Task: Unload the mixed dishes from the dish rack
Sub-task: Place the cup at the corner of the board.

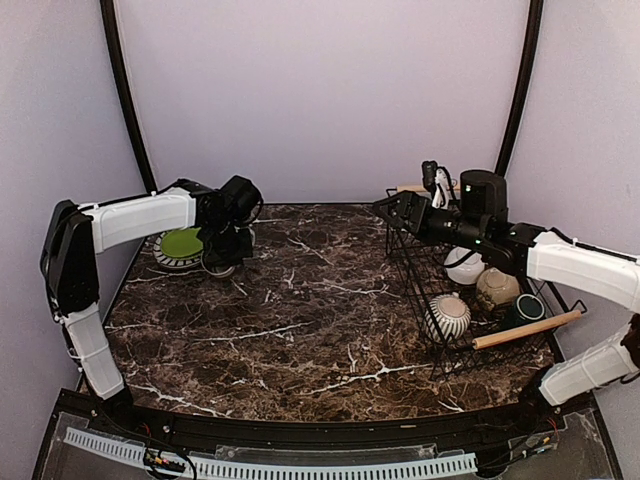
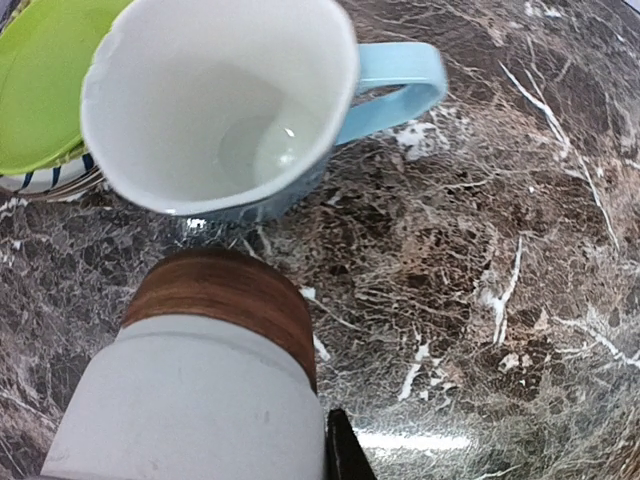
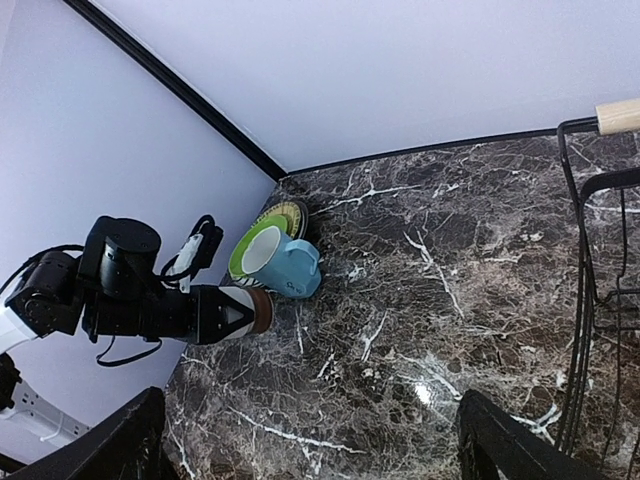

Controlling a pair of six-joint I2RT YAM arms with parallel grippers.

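Left gripper point(image 1: 228, 248) clenched just in front of light blue ceramic mug point(image 2: 230, 110), parked beside round lime-green plate point(image 2: 40, 80); right gripper point(image 1: 392, 208), jaws spread, above rim of black wire dish rack point(image 1: 412, 262), likely for next pick.

The middle of the bench point(image 1: 320, 320) lies bare between my arms, a wide lane from near edge to back wall point(image 1: 320, 100). On my right the dish rack point(image 1: 415, 290) fences off its corner: wire sides and a wooden handle point(image 1: 527, 328) across the near end, so the way in is from above (the striped grey bowl point(image 1: 448, 316) and dark green mug point(image 1: 524, 311) sit inside). Far left, the light blue mug point(image 2: 220, 110) and lime-green plate point(image 2: 40, 90) crowd my left claw point(image 1: 224, 260), closed on the small grey cup point(image 2: 200, 380).
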